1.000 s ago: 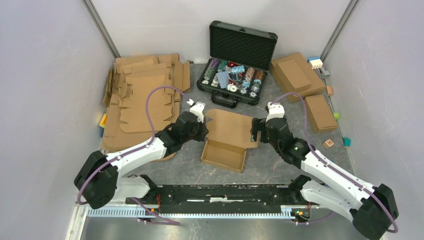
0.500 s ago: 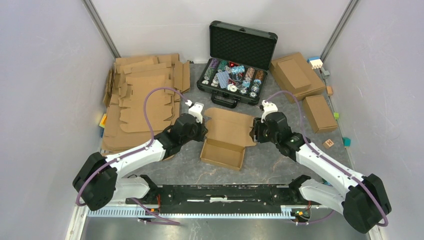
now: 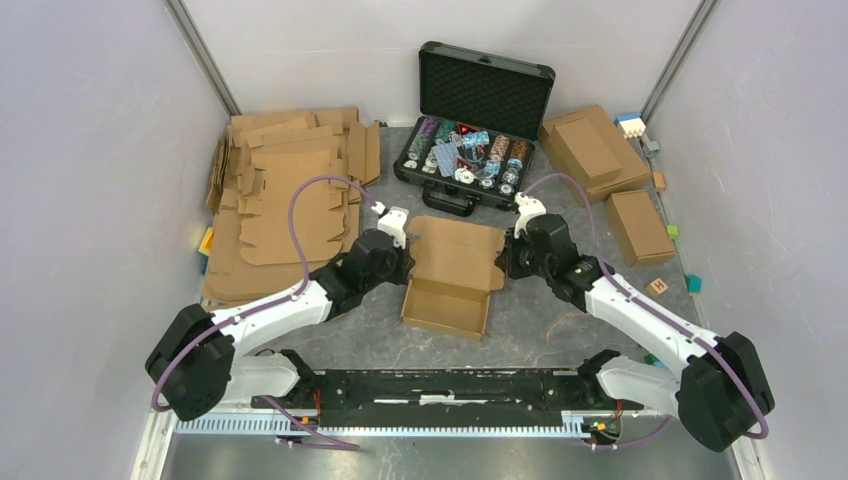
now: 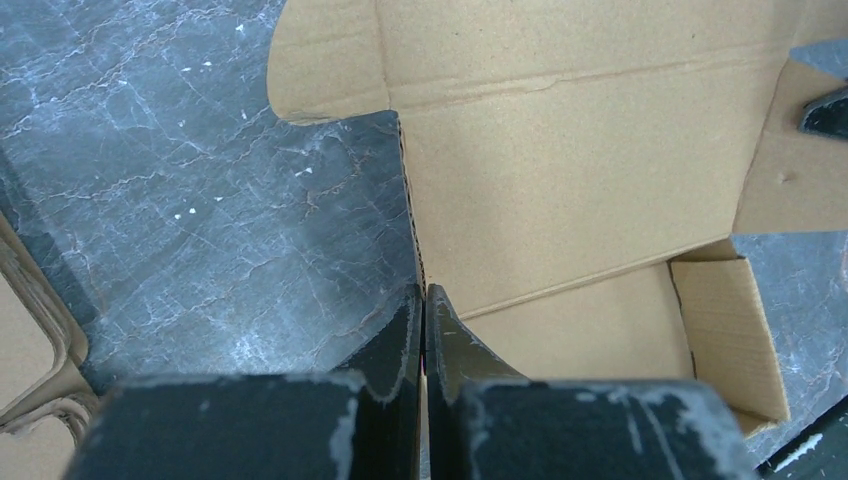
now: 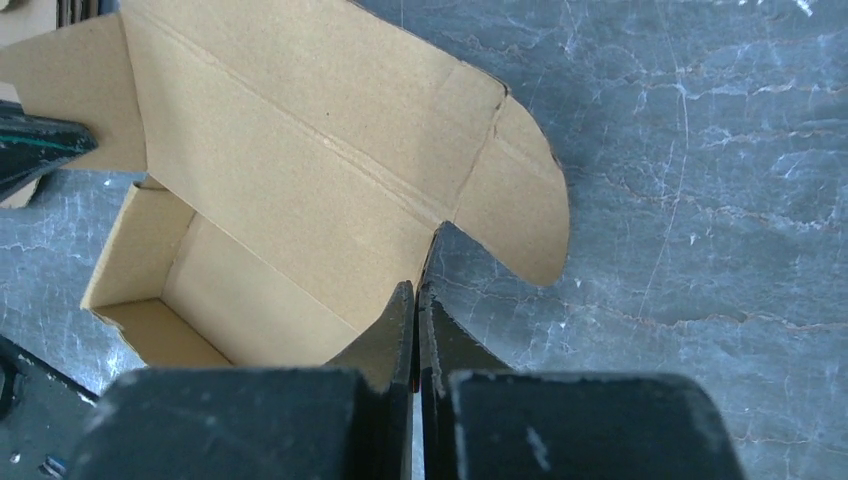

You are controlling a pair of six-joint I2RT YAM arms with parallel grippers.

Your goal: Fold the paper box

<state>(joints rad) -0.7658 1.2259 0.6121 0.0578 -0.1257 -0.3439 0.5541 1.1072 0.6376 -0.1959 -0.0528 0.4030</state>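
The paper box (image 3: 455,275) sits about the middle of the dark marbled worktop (image 3: 560,320), just in front of the open black case (image 3: 470,150) that stands toward the far edge. Its tray half is already standing up, walls raised on the side nearer the arms, while the lid panel lies open and tilts away toward the case, a rounded ear at each end.

The left end effector (image 3: 405,264) is clenched on the box's left side; from the left wrist camera the left end effector (image 4: 422,300) has its fingers pressed together with the corrugated edge running straight down between them. The right end effector (image 3: 506,262) mirrors it on the right side, pinched tight where the cardboard edge below the lid's rounded ear enters its fingers (the right wrist camera shows no gap at all).

A spread of flat cardboard blanks (image 3: 285,190) covers the left edge, and two folded boxes (image 3: 590,145) lie toward the far right corner.
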